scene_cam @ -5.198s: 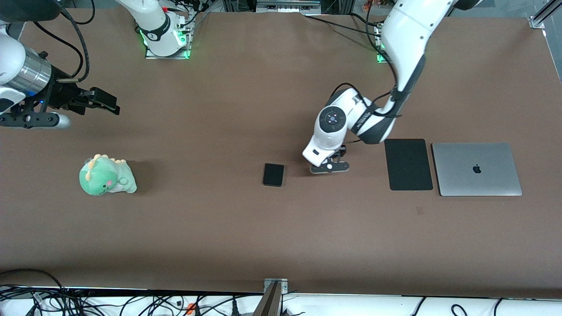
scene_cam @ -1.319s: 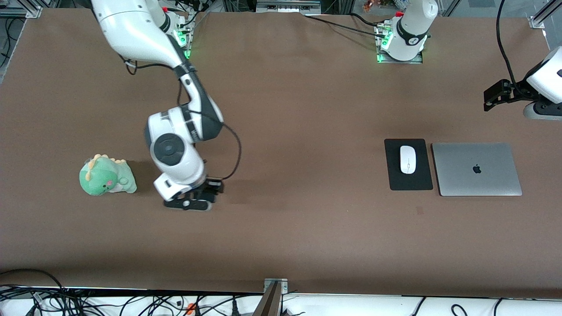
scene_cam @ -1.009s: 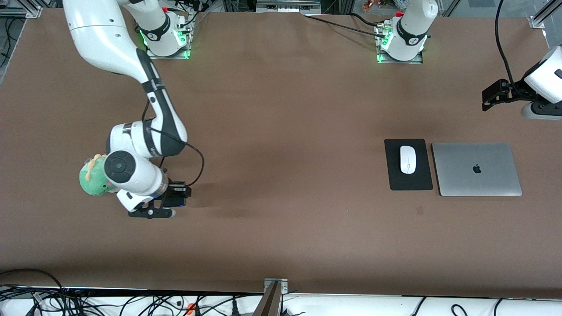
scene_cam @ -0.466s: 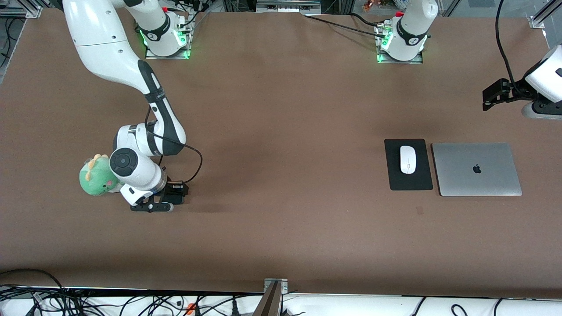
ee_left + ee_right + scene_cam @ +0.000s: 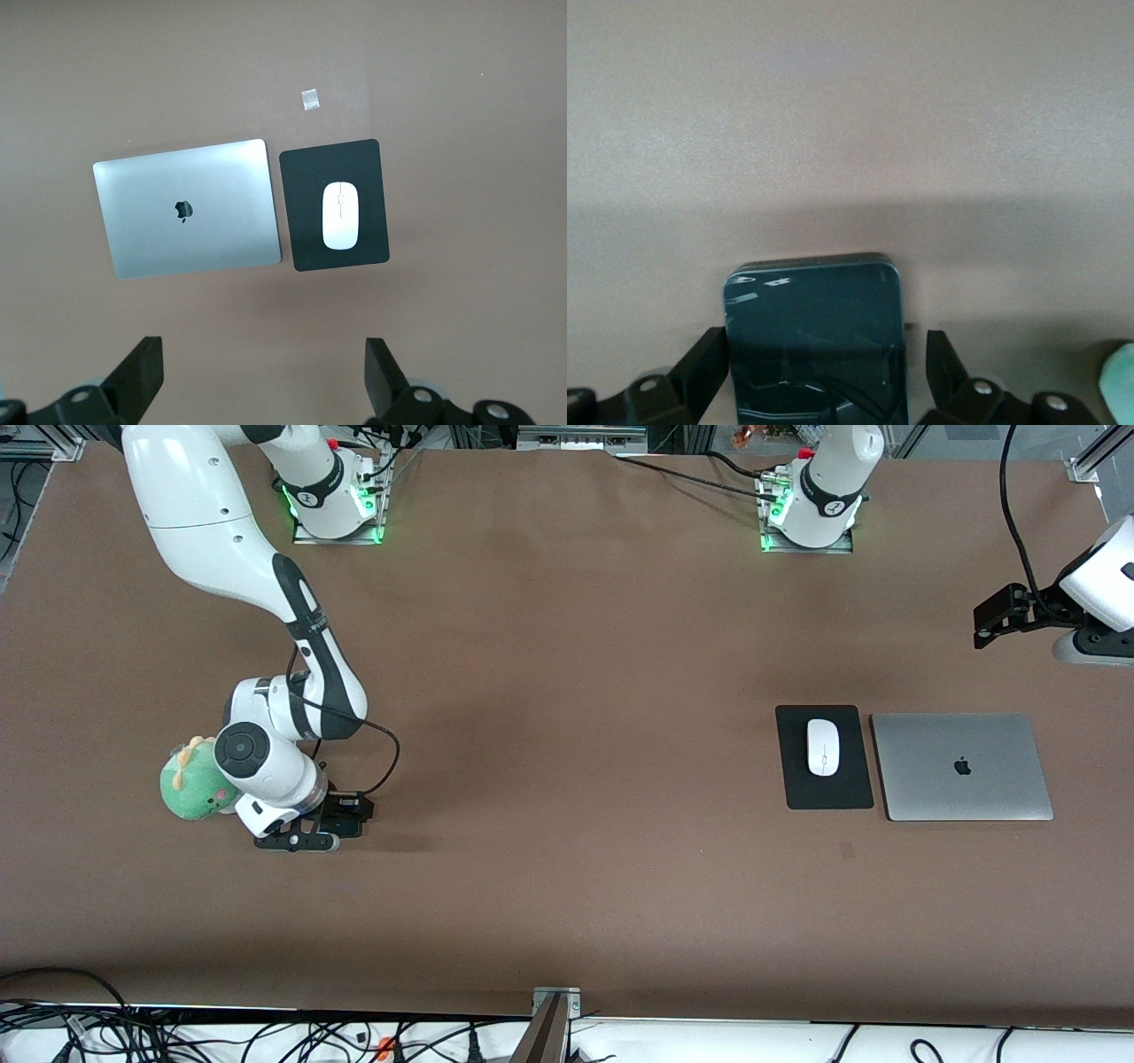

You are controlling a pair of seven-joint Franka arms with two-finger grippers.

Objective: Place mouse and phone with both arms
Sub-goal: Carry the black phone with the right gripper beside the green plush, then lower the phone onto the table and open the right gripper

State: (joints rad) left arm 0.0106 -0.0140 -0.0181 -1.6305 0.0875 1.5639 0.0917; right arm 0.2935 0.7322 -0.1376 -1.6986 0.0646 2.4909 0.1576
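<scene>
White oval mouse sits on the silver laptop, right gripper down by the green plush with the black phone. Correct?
Not quite. The white oval plastic mouse sits on the matte black rectangular mouse pad, beside the silver laptop, not on it; the front view shows this. The rest holds: the right gripper is down by the green plush dinosaur with the glossy black phone.

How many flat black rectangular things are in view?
2: the mouse pad under the mouse beside the laptop, and the phone between the right end effector's fingers, beside the plush dinosaur.
</scene>
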